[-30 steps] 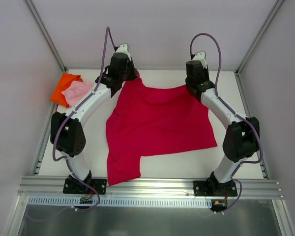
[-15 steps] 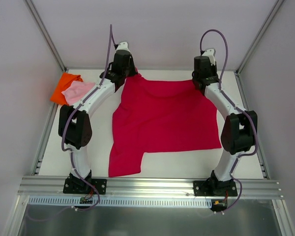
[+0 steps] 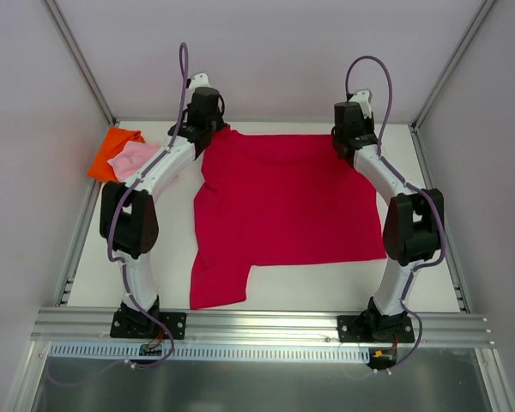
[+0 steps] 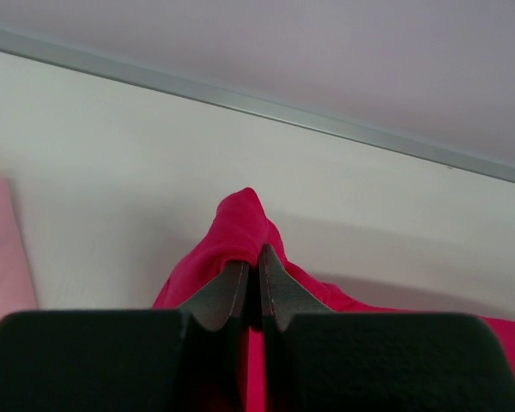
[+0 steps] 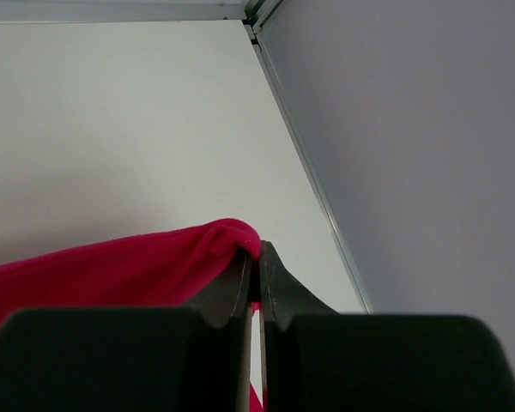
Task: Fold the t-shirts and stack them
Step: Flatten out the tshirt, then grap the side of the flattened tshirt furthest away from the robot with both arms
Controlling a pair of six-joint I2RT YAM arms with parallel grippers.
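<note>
One crimson t-shirt (image 3: 283,210): far edge newly stretched straight, left tool (image 4: 251,275) and right tool (image 5: 253,276) clamped on its corners, fold-ready.

Bright, even light, soft shadows, sharp

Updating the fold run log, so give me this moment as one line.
left jaws: shut on crimson t-shirt, far-left corner | right jaws: shut on far-right corner | pink t-shirt atop orange t-shirt, far left
</note>
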